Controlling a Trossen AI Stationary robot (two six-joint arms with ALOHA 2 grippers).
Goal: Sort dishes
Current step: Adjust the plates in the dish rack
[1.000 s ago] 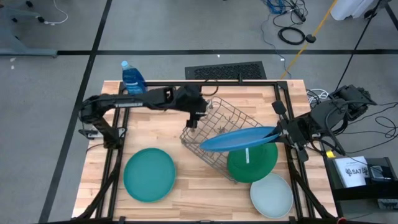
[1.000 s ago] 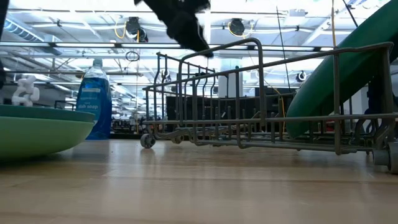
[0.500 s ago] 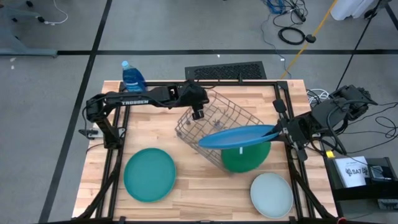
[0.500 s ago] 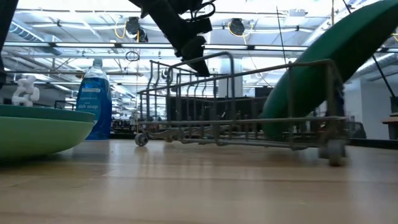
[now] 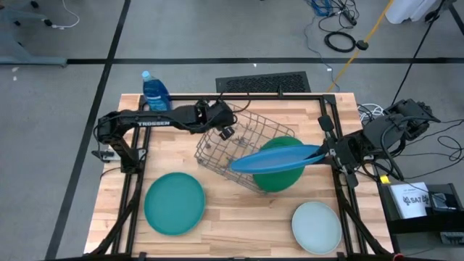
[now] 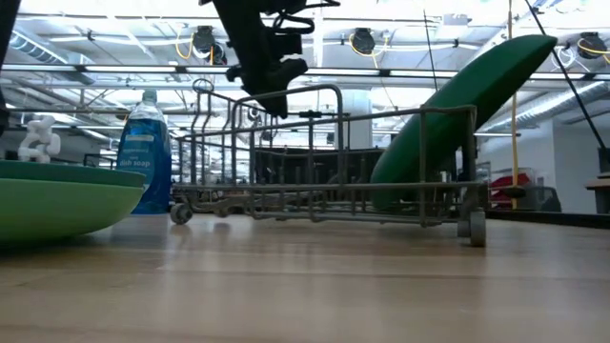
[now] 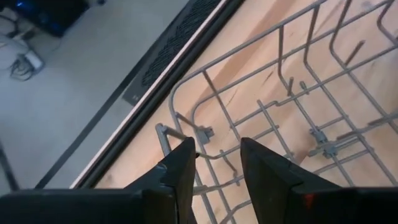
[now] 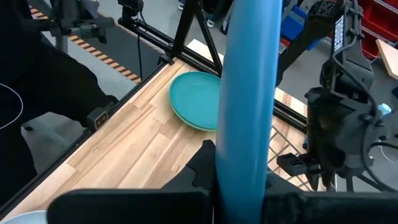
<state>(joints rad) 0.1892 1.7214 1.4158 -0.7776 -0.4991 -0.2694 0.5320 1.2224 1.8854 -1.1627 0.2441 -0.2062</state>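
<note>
Dark green plate (image 6: 456, 107) in wire rack (image 6: 324, 152)

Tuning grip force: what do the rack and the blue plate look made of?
Rack: thin grey wire, probably coated metal, matte; open grid you see through. Blue plate: smooth, uniform colour, soft sheen; likely plastic or melamine, glazed ceramic not excluded.

The light wooden plank table (image 5: 217, 221) is carrying a grey wire rack (image 5: 243, 148), a round teal plate (image 5: 174, 203), a pale mint plate (image 5: 317, 227) and a blue plastic bottle (image 5: 154, 90).
</note>
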